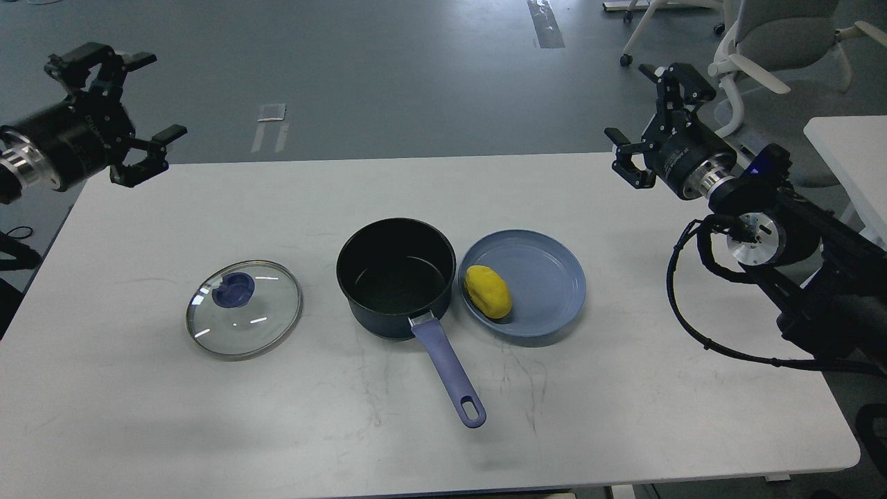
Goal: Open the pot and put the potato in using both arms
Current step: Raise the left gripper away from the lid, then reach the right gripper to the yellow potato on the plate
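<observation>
A dark pot (pixel 395 277) with a purple handle stands open at the table's middle. Its glass lid (pixel 243 318) with a blue knob lies flat on the table to the pot's left. A yellow potato (pixel 488 292) lies on a blue plate (pixel 547 277) just right of the pot. My left gripper (pixel 132 104) is open and empty, raised at the far left above the table's back corner. My right gripper (pixel 648 114) is open and empty, raised at the back right, well away from the plate.
The white table (pixel 624 416) spreads in front of the pot and plate. A second white table (pixel 849 149) and office chairs (pixel 769 34) stand at the far right beyond my right arm.
</observation>
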You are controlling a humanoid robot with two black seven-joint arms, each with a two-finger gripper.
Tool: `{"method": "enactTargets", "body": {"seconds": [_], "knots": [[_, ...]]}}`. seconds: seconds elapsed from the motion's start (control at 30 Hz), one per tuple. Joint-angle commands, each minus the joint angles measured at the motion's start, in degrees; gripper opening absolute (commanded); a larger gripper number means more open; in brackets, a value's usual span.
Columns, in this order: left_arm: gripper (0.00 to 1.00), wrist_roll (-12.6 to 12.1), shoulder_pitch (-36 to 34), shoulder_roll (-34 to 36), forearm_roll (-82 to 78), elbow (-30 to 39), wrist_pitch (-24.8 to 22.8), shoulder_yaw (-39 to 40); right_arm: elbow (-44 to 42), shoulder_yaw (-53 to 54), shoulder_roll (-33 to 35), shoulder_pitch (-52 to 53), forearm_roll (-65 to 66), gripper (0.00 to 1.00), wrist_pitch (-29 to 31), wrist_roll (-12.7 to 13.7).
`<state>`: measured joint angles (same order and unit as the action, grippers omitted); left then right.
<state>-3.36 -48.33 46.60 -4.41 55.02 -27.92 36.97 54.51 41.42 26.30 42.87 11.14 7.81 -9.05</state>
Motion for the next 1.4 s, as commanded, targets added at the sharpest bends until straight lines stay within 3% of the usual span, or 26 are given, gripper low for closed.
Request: {"method": "enactTargets", "body": {"seconds": [0.0,0.23,0.43,0.63,0.7,0.77,0.87,1.1,1.23,1.37], "knots": [[0.98,-2.3,-0.2,-2.7,2.5,0.2,-0.1,2.8,0.2,-1.0,0.2,0.2,0.6,1.00,0.2,0.0],[0.98,-3.1,1.6,-6.9,12.7,2.0,-0.1,4.4,0.2,-3.9,1.7,3.1,7.4,1.00,0.5,0.0],[0.98,-0.6,1.9,-10.3,12.4,2.0,-0.1,4.6,1.8,-8.5,2.1,5.6,11.1,1.00,0.6,-0.5],[0.98,0.5,3.8,-12.4,12.2,3.1,-0.1,4.7,4.5,-14.4,3.0,9.0,27.9,1.00,0.6,-1.4],[0.98,0.5,4.9,-12.4,12.0,3.9,-0.1,4.6,4.9,-18.3,5.7,10.6,38.4,1.00,0.7,-2.6],[0.98,1.3,6.0,-12.6,10.2,4.0,-0.1,4.7,4.8,-26.7,8.1,14.1,54.6,1.00,0.6,-7.4],[0.98,2.5,6.4,-12.6,9.4,4.0,-0.1,4.7,4.6,-34.3,7.9,17.5,65.8,1.00,-0.2,-10.2],[0.98,3.1,6.8,-12.2,9.2,4.1,-0.1,4.7,4.8,-41.1,6.9,17.6,68.9,1.00,-2.0,-11.6],[0.98,3.7,7.5,-10.9,9.1,5.9,-0.1,4.7,5.1,-44.6,4.7,16.8,69.4,1.00,-2.4,-16.3],[0.98,3.8,8.8,-8.8,8.8,8.5,-0.1,5.0,4.7,-44.9,4.5,15.3,69.4,1.00,-3.9,-16.3]]}}
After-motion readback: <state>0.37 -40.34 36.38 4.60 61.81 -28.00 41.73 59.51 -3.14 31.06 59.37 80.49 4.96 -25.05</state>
